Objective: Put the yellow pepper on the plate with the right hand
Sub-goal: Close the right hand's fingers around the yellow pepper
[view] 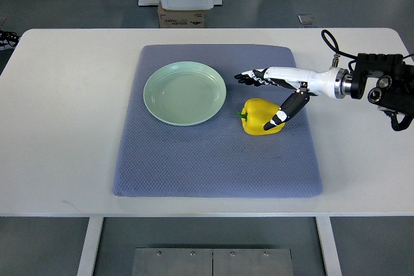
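Where mat (213, 166) bare, yellow pepper (259, 116)

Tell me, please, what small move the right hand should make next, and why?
Probably close the fingers around the yellow pepper. The right hand sits open just above it, thumb reaching down its near side and fingers stretched over its far side, nothing gripped yet. The pepper lies on the grey mat, right of the green plate.

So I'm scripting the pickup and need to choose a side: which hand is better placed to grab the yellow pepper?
The right hand. It is open and already over the yellow pepper, thumb at its right side, and the plate lies just beyond. Only a bit of the left arm is in view.
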